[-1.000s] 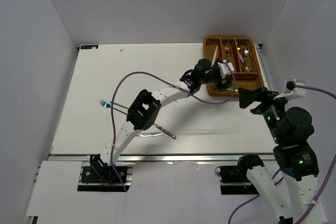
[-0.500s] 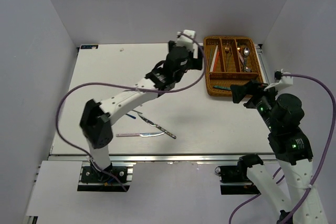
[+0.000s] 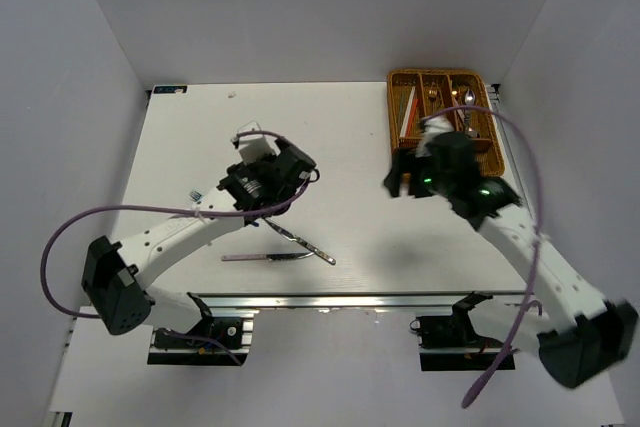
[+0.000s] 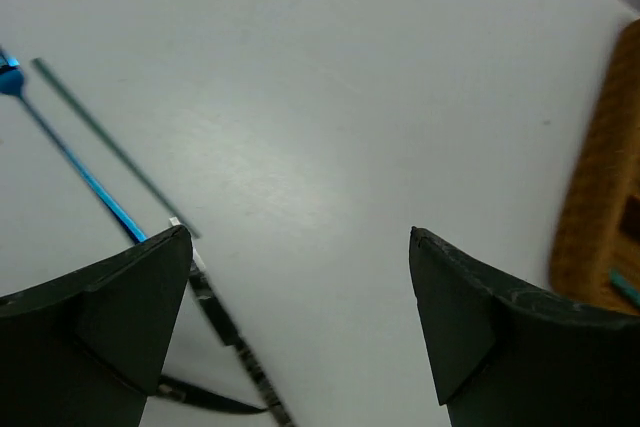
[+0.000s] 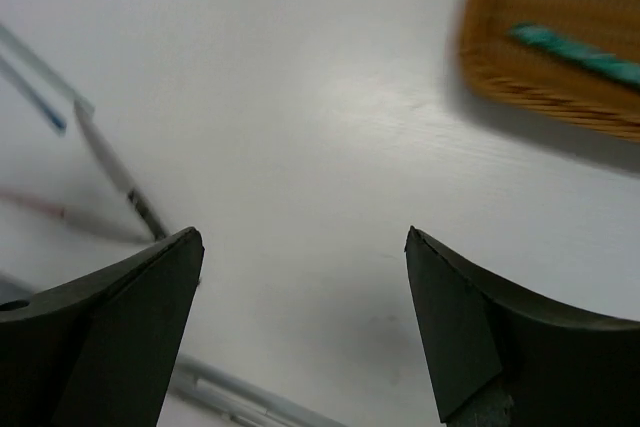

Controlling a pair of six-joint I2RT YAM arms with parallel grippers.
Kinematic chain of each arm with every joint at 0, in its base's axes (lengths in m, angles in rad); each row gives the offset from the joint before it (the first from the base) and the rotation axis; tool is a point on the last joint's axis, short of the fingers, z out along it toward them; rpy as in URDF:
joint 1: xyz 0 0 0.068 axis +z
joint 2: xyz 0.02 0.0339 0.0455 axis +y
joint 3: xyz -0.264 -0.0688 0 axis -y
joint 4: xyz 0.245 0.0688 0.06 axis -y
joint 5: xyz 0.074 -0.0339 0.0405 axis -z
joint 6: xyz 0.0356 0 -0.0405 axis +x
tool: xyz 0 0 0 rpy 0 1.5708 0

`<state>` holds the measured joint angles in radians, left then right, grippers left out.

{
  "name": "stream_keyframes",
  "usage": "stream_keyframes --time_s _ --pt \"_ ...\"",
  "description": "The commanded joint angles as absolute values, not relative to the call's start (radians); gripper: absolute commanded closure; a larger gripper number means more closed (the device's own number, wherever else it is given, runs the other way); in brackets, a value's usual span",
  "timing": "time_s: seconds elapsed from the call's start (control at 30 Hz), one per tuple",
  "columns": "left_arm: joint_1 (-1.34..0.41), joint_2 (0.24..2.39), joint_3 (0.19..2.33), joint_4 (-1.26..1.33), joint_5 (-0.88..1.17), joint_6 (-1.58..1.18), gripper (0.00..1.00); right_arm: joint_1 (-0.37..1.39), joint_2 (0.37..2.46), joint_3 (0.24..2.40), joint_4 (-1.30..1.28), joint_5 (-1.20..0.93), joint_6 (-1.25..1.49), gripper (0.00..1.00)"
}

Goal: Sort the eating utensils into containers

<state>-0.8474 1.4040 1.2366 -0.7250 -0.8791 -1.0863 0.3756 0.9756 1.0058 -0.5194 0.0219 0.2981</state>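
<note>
Some utensils [image 3: 433, 97] lie already in the tray [image 3: 440, 73], which stands at the far right corner of the table [image 3: 340, 127]. There are spoons [image 3: 467, 99] in one long slot and red and white chopsticks [image 3: 408, 112] in the left long slot. A teal piece [image 5: 575, 52] lies in the slot at the tray's near end.

The other utensils are on the table, well apart from the tray, toward the front middle. There is a knife [image 3: 305, 245], a pinkish piece [image 3: 265, 257] just beside it, and a blue fork [image 3: 195, 194] more to the left. In the left wrist view a thin grey stick [image 4: 110, 147] lies beside the fork.

The left gripper [image 4: 300, 247] hangs above the table near the knife and the fork. Its fingers are spread apart and nothing is between them. The right gripper [image 5: 305, 247] hangs over bare table just in front of the tray, its fingers also spread and empty.
</note>
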Motion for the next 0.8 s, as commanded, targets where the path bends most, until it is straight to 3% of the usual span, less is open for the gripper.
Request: stream_keyframes --time_s 0.0,0.1,0.2,0.3,0.4,0.77 --pt "-0.842 1.26 1.203 -0.915 -0.962 -1.198 0.02 0.648 1.173 1.04 -0.561 -0.005 0.21 0.13" --pt "-0.803 1.174 1.195 -1.064 -1.057 -1.169 0.02 0.89 1.331 1.051 -0.462 0.017 0.184 0.18" --pt "-0.695 1.08 1.112 -1.068 -1.017 -1.048 0.02 1.026 1.47 1.124 -0.42 0.133 0.164 0.25" --pt "-0.405 0.962 0.999 -0.962 -0.902 -0.908 0.02 1.051 1.546 1.141 -0.332 0.132 0.152 0.3" --pt "-0.257 0.904 0.947 -0.893 -0.841 -0.822 0.02 1.055 1.624 1.164 -0.282 0.144 0.134 0.35" --pt "-0.187 0.902 0.816 -0.73 -0.805 -0.695 0.02 1.091 1.812 1.216 -0.244 0.17 0.129 0.48"
